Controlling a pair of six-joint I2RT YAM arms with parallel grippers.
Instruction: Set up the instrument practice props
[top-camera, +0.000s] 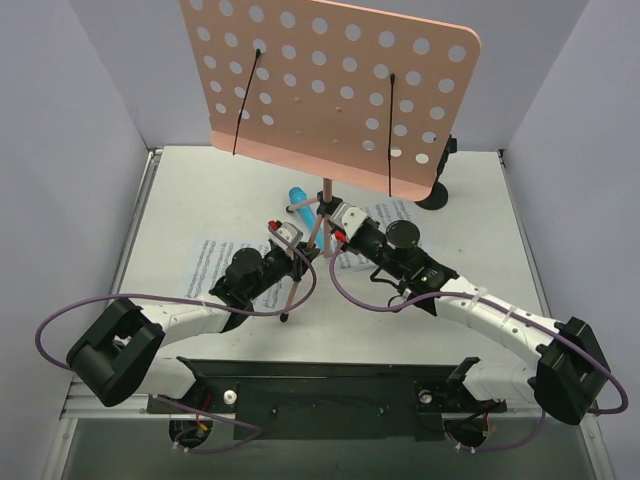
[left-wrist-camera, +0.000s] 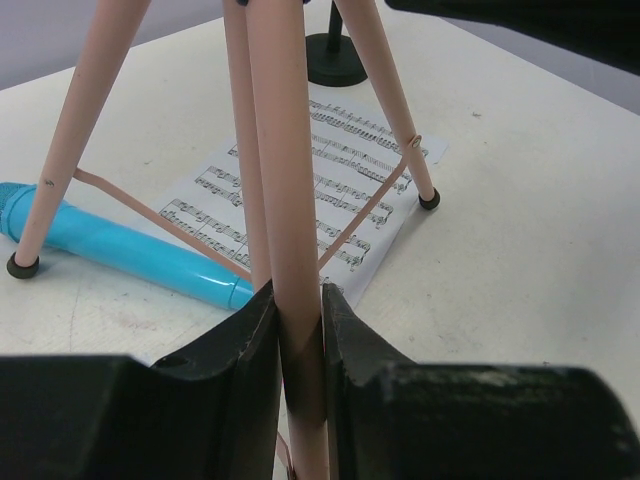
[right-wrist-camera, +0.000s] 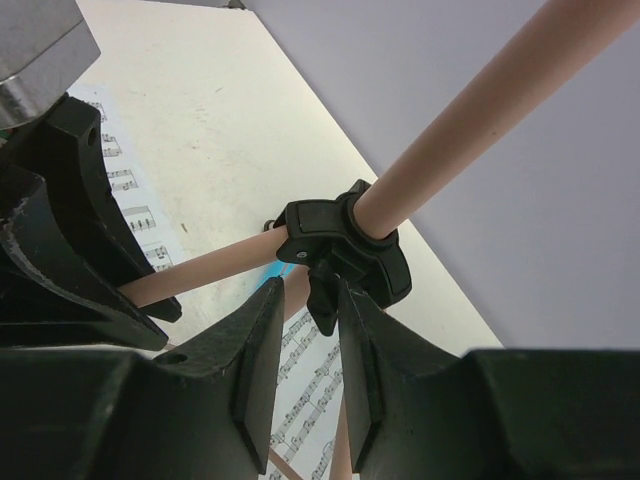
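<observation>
Pink music stand (top-camera: 330, 85), perforated desk over thin pink tripod legs, stands on bench (left-wrist-camera: 520, 250): left jaws pinching one leg (left-wrist-camera: 290, 200), right jaws closing on its black clamp collar (right-wrist-camera: 345, 250), blue microphone (left-wrist-camera: 130, 250) lying just beyond left jaws.

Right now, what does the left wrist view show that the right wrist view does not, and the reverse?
Only left wrist: two black feet, the mic stand's round base, and the blue microphone lying on the table (the right view gives at most a blue sliver). Only right wrist: the black clamp collar on the pole, the right fingers either side of its tab. Both: the left fingers closed on a pink tripod leg, pink stand tubes and a sheet-music page.
</observation>
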